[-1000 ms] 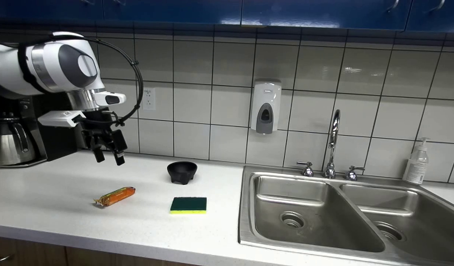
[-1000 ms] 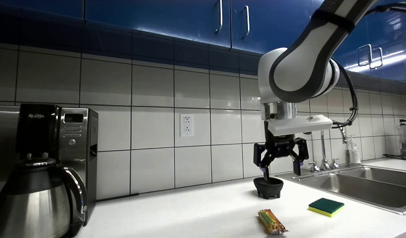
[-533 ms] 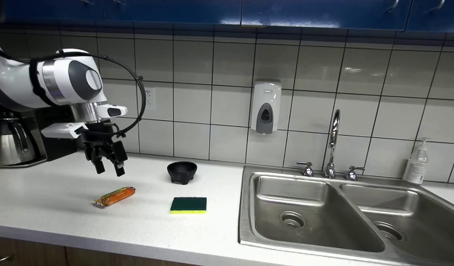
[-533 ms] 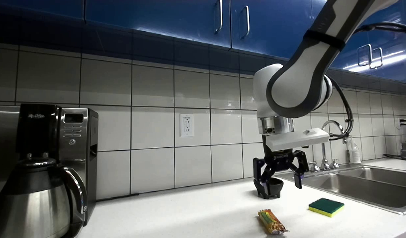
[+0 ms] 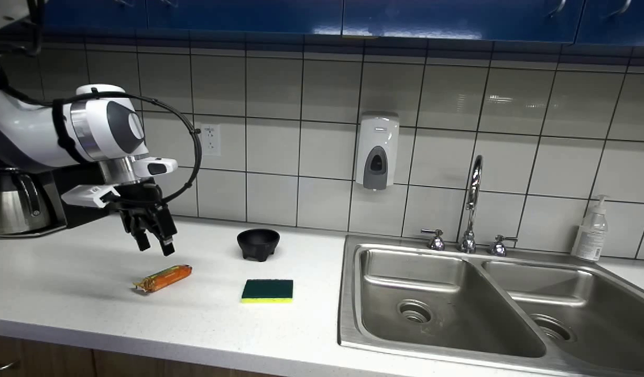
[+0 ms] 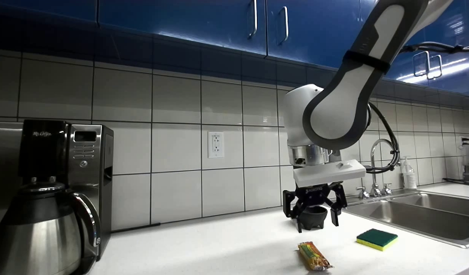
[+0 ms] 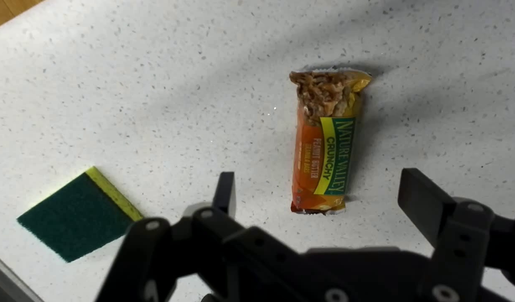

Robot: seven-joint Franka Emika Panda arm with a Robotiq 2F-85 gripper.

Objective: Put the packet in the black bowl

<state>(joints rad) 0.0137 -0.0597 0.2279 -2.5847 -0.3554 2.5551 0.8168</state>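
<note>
Fingers (image 7: 427, 205) wide apart, gripping nothing, packet (image 7: 320, 155) lettering readable only in wrist view

In the wrist view, the Nature Valley granola bar packet (image 7: 322, 155) right of centre is orange and yellow with a green band, mottled brown at its upper end; the scouring sponge (image 7: 77, 216), lower left, is dark green and yellow; the worktop (image 7: 156, 105) is white with grey specks. In an exterior view, the bowl (image 5: 258, 245) is black, the cabinets (image 5: 243, 15) blue.
</note>
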